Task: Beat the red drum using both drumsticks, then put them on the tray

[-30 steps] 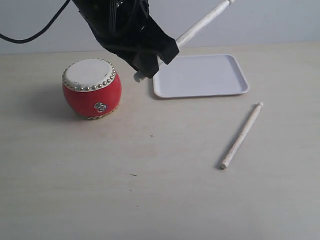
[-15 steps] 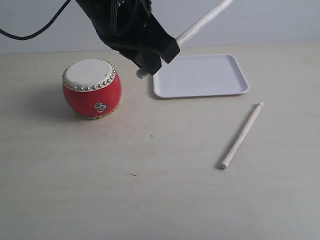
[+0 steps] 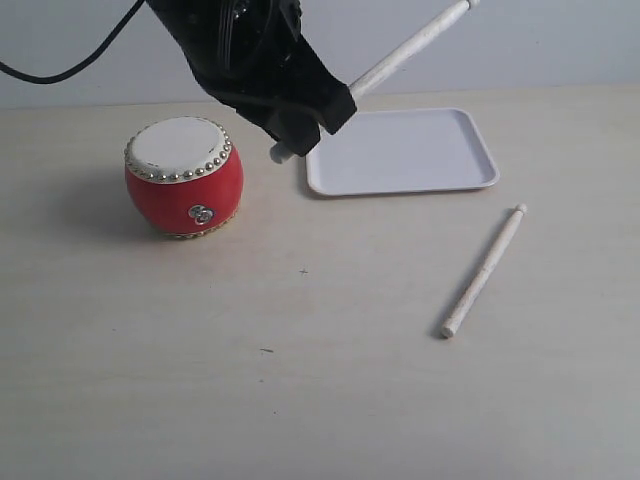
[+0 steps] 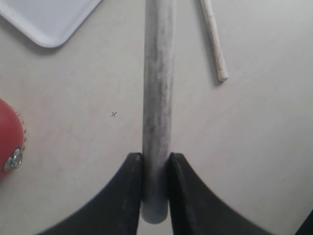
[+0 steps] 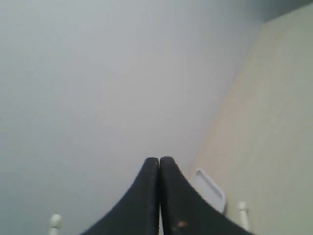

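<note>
Loose stick (image 3: 483,272): flat on the tabletop (image 3: 300,380), nearer than the tray's right front corner, apart from it, knob end toward it.
Drum (image 3: 184,180): upright, left of the tray, apart.
Left tool (image 3: 298,125): raised at the tray's left edge, its 2 fingers (image 4: 128,196) clamped on the held stick near its butt.
Held stick (image 3: 410,47): slants up and right above the tray.
Tray (image 3: 400,150): flat, bare.
Right tool (image 5: 159,169): tips pressed together, nothing between.

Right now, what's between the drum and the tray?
The left gripper, shut on a drumstick, hangs between drum and tray; the stick's lower end pokes out there. The exterior view shows it.
</note>
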You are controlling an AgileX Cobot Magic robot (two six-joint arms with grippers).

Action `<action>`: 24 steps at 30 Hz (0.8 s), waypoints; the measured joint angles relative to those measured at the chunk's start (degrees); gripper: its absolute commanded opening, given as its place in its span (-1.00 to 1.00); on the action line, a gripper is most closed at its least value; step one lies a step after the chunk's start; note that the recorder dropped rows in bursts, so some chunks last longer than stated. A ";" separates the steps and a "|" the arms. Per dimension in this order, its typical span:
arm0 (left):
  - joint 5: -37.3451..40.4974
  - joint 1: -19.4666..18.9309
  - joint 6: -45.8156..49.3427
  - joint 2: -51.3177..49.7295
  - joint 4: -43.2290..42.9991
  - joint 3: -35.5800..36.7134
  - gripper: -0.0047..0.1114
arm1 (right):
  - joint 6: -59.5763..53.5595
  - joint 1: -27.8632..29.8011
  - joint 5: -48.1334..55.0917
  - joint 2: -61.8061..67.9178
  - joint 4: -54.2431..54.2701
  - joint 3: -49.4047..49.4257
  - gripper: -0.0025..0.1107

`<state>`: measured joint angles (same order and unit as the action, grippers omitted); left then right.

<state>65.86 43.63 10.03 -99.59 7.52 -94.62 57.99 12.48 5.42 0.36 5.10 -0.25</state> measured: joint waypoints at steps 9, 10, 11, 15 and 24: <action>-0.40 0.00 0.08 0.00 0.00 0.00 -0.92 | 2.99 0.00 -2.13 9.52 9.49 -10.37 -0.96; -0.40 0.00 0.08 0.00 0.25 0.00 -0.92 | 1.84 0.00 -1.87 12.97 9.49 -13.08 -0.96; -0.49 0.00 0.08 0.00 0.38 0.00 -0.92 | -0.66 0.00 -1.88 17.11 9.39 -15.64 -0.96; 0.74 0.00 0.08 0.00 0.97 0.00 -0.92 | -13.11 -1.20 -1.85 28.20 6.10 -23.41 -0.96; 3.65 0.00 0.08 0.00 1.54 0.00 -0.92 | -22.26 -1.73 9.03 48.98 5.26 -33.54 -0.96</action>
<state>69.51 43.63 10.12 -99.59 9.07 -94.62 35.73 10.75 14.45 49.34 10.36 -33.79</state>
